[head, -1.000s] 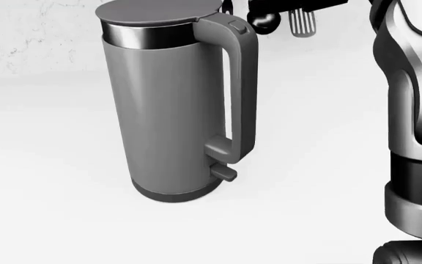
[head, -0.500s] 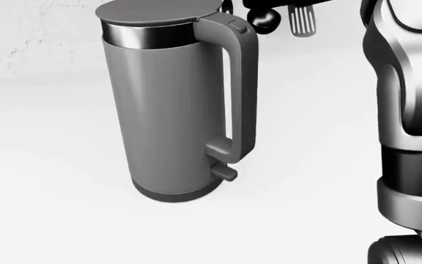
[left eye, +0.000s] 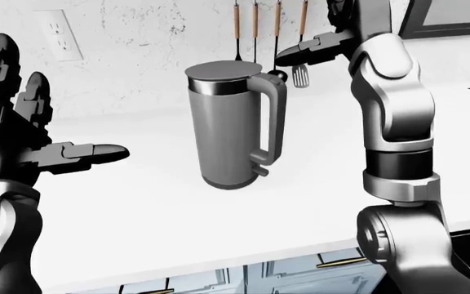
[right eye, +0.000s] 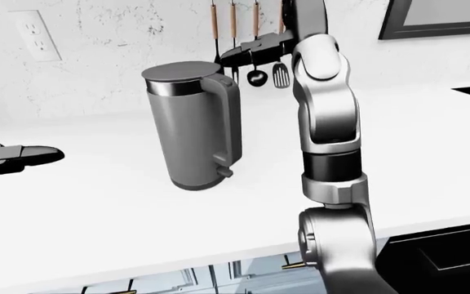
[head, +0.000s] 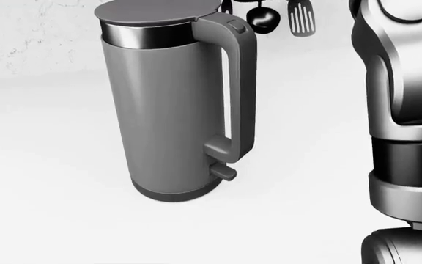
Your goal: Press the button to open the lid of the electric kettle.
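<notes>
A tall grey electric kettle [head: 168, 104] stands upright on the white counter [left eye: 153, 208], its lid [head: 156, 11] shut. The small button [head: 237, 24] sits on top of the handle. My right hand [left eye: 294, 56] hovers with fingers extended just above and to the right of the handle top, apart from the button; it also shows in the right-eye view [right eye: 236, 54]. It is out of the head view, where only the right forearm [head: 405, 110] shows. My left hand [left eye: 23, 131] is open with fingers spread, well left of the kettle.
Kitchen utensils [left eye: 255, 27] hang on the wall behind the kettle, with a ladle [head: 262, 19] and spatula [head: 301, 19] close to my right hand. A wall outlet [left eye: 59, 33] is at upper left. The counter edge [left eye: 243, 260] runs along the bottom, cabinets below.
In the head view my right arm has shifted left and the black fingers have risen out of the top edge. The kettle has not moved and its lid stays shut.
</notes>
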Controlling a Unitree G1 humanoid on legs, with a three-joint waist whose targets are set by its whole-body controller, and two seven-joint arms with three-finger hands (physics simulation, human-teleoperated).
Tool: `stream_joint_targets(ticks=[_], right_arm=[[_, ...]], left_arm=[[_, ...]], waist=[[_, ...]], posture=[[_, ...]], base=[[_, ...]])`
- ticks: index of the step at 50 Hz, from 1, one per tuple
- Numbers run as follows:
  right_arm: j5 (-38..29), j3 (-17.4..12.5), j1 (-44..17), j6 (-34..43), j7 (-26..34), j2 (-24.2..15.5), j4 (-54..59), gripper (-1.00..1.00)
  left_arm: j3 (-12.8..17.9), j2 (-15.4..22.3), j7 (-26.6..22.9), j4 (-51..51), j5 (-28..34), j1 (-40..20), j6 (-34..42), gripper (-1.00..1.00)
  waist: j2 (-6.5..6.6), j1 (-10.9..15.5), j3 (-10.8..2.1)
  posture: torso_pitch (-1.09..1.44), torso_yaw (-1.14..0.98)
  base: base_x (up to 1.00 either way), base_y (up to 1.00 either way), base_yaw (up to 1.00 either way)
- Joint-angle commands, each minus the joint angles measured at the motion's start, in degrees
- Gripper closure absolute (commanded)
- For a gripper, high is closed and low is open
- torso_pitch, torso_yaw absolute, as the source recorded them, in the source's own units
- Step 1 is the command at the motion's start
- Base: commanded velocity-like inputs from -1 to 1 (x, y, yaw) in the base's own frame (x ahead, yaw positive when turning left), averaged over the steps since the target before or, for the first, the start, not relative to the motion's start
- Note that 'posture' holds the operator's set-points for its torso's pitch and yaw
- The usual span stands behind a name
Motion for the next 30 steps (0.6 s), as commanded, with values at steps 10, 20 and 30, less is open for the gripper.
stream_joint_targets(ticks=[10, 20, 30], right_arm=[[-0.75, -0.02, -1.6, -2.25, -0.21, -0.05, -1.06, -1.0], [-1.55, 0.09, -0.97, -2.37, -0.12, 0.52, -1.58, -1.0], [-1.98, 0.17, -0.31, -2.41, -0.03, 0.77, -1.99, -1.0]], left_arm=[[0.3, 0.64, -0.02, -0.85, 0.41, -1.15, -1.92, -1.0], [0.5, 0.66, -0.04, -1.11, 0.23, -1.15, -1.59, -1.0], [0.53, 0.65, 0.0, -1.25, 0.19, -1.19, -1.41, -1.0]], waist=[[0.17, 0.0, -0.67], [0.21, 0.01, -0.71], [0.19, 0.01, -0.75]], posture=[[-0.34, 0.0], [-0.34, 0.0], [-0.34, 0.0]], base=[[0.0, 0.0, 0.0], [0.0, 0.0, 0.0], [0.0, 0.0, 0.0]])
